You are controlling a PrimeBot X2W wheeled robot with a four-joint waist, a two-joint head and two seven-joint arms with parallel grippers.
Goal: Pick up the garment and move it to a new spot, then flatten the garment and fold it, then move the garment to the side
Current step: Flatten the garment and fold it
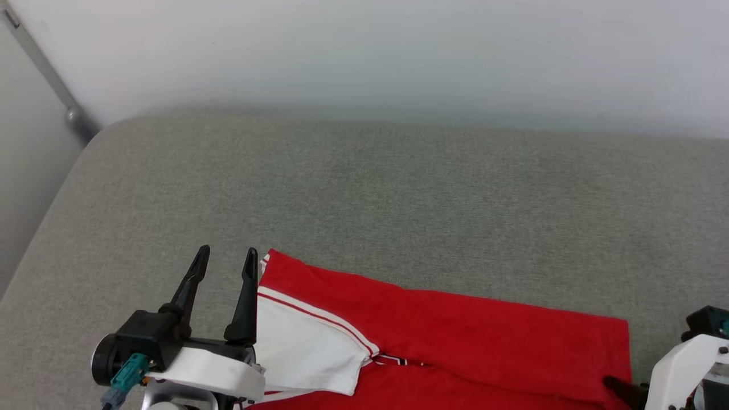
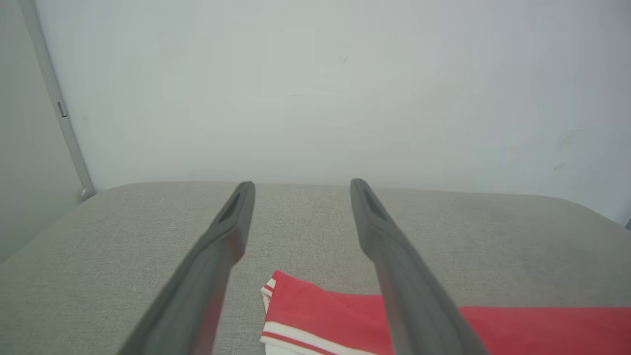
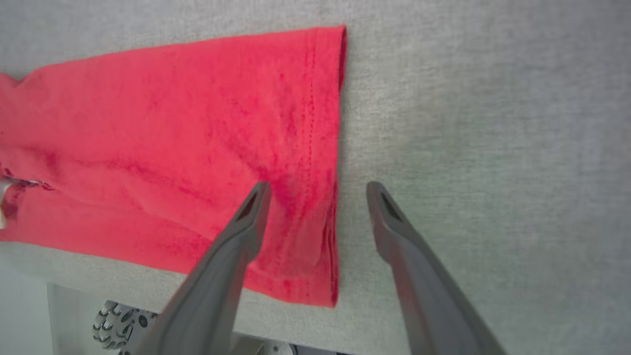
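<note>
The garment [image 1: 455, 336] is a red jersey lying folded in a long strip along the near edge of the grey surface, a white sleeve [image 1: 302, 347] with red-white trim folded over its left end. No lettering shows. My left gripper [image 1: 226, 259] stands open just left of the garment's left corner [image 2: 281, 288], fingers pointing away, nothing between them. My right gripper [image 3: 318, 190] is open above the garment's hemmed right end [image 3: 320, 148], one finger over the red cloth and the other over bare grey fabric. In the head view the right arm's white housing [image 1: 683, 364] sits at the lower right.
The grey fabric surface [image 1: 398, 188] stretches far beyond the garment to a pale wall [image 1: 364, 51]. Its left corner is rounded, with a metal rail [image 1: 51, 80] beside it. The robot's wheeled base [image 3: 118, 325] shows below the near edge.
</note>
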